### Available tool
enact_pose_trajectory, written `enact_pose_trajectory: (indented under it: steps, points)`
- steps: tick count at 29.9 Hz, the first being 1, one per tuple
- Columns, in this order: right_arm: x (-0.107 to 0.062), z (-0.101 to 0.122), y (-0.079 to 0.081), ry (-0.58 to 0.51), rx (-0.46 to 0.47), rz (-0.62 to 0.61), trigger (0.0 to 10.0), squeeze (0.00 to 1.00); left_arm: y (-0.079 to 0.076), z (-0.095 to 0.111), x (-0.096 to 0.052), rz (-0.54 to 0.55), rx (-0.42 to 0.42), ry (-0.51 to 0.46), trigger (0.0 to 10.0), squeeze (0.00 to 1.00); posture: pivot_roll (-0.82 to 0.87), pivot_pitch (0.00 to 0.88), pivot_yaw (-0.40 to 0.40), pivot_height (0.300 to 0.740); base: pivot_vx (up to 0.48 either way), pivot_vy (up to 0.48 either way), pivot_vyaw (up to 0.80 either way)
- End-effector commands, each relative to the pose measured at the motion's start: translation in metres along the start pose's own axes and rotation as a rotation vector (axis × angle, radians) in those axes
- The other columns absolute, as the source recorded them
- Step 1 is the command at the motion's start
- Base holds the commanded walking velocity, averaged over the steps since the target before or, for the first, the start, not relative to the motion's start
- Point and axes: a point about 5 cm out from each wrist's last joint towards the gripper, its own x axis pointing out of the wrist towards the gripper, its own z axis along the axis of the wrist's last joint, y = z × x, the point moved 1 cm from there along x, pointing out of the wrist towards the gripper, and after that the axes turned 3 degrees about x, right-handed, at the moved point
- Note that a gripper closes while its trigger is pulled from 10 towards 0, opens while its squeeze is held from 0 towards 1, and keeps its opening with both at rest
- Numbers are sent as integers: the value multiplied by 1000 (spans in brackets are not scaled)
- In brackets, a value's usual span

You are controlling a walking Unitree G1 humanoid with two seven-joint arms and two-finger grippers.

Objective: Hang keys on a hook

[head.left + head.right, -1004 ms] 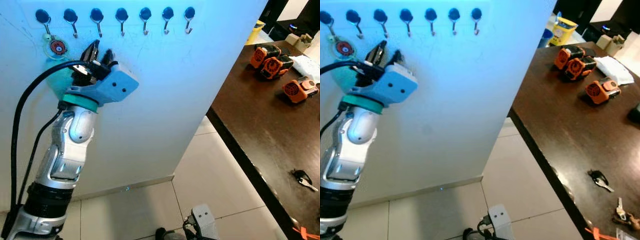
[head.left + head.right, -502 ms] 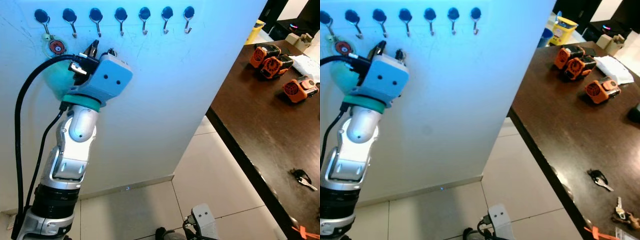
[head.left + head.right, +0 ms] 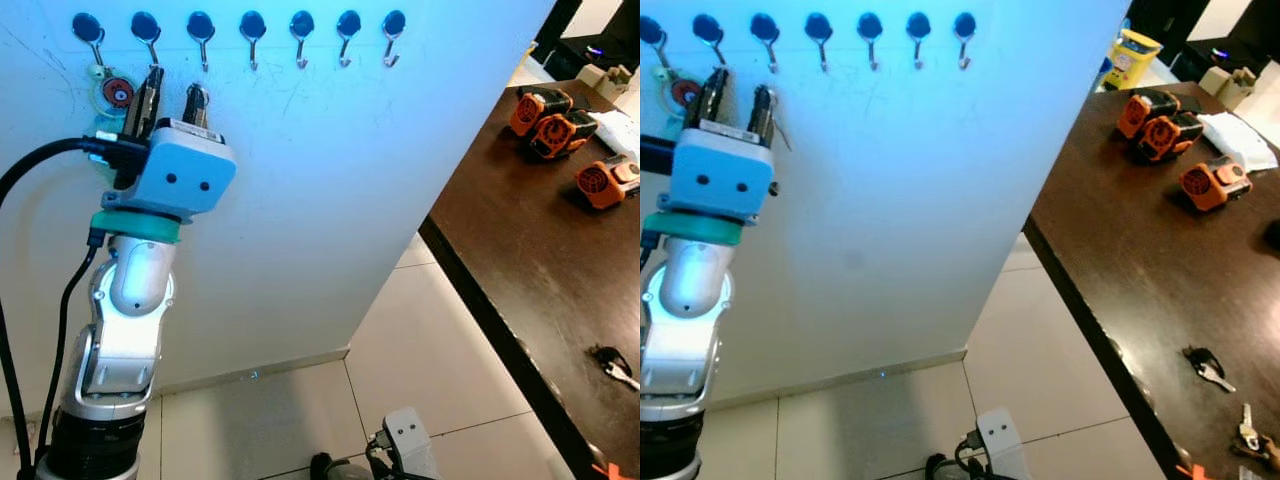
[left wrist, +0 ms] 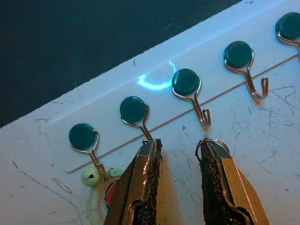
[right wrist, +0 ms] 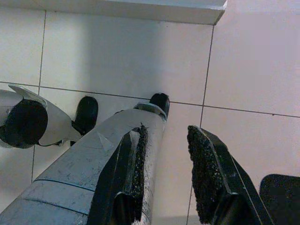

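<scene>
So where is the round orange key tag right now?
The orange key tag hangs from the leftmost hook on the white wall, on the robot's left in the left eye view, just beside the raised left gripper.

No legible text, label or number anywhere

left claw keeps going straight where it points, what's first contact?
Likely the hooks: the left claw points up the white wall, its open fingers just below the second hook and third hook. Depth is unclear.
</scene>
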Motion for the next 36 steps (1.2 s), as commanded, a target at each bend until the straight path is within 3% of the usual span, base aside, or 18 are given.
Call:
enact_pose_trajectory:
  steps: [1, 13, 21, 36]
  points:
    - [-5, -19, 5, 70, 6, 23, 10000, 0, 5, 2, 4, 24, 2, 0, 10000, 0, -77, 123, -21, 740, 0, 0, 0]
    - [-6, -20, 5, 75, 0, 20, 10000, 0, 13, 2, 23, 74, 16, -18, 10000, 0, -90, 125, -18, 740, 0, 0, 0]
    - [-6, -21, 5, 78, 0, 19, 10000, 0, 18, 3, 25, 107, 21, -23, 10000, 0, -91, 123, -16, 740, 0, 0, 0]
    - [-8, -25, 3, 94, -20, 22, 10000, 0, 28, -7, 8, 121, 97, 4, 10000, 0, -82, 129, -28, 740, 0, 0, 0]
